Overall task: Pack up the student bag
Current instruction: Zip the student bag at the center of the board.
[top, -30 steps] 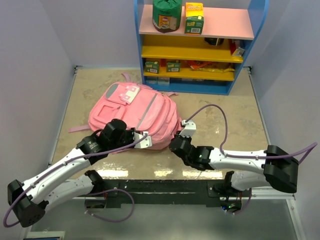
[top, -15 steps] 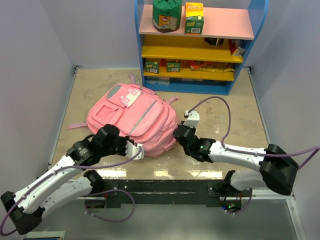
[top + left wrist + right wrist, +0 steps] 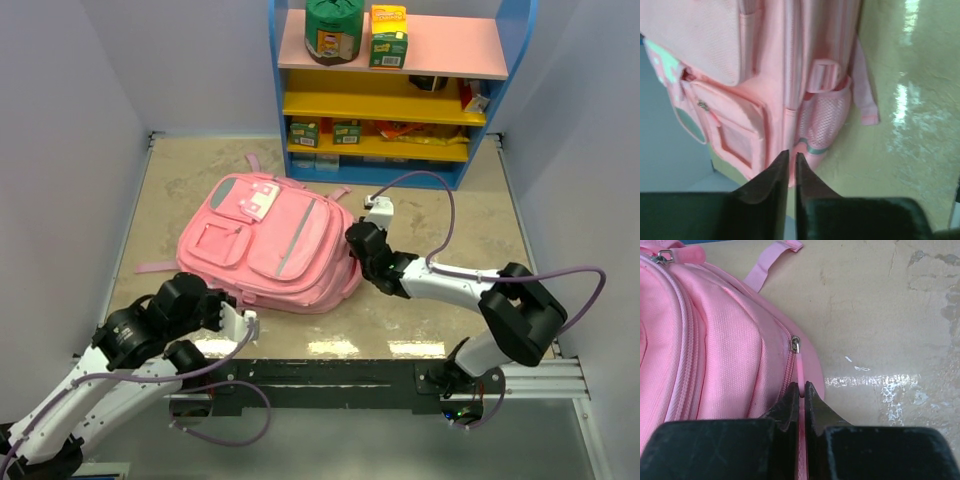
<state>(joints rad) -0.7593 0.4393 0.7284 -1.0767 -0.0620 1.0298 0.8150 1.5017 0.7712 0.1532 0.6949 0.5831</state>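
**While both claws are pinched shut, only the right one grips part of the bag**

Where the left claw (image 3: pixel 243 322) hangs low over the table (image 3: pixel 460 200), its two dark fingers (image 3: pixel 765 186) are closed to a hairline slit with nothing between them. Just ahead of its tips, and apart from them, lies the pink bag (image 3: pixel 270 235), flat on its back with the front pockets facing up. Seen from this claw's own camera, the nearest parts are a mesh side pocket (image 3: pixel 822 119) straight ahead and a loose strap end (image 3: pixel 865 97) trailing onto the table to the right of the tips.

At the bag's other side, the right claw (image 3: pixel 353 243) is pressed up against the fabric edge, with the bag on its left and bare table on its right. Its fingers are clamped together on a thin pink pull strip (image 3: pixel 800 371). That strip runs from a small metal zip slider (image 3: pixel 796 345) just ahead of the tips down into the gap between them. Well beyond this claw, a blue shelf unit (image 3: pixel 500 100) stands at the table's far edge.
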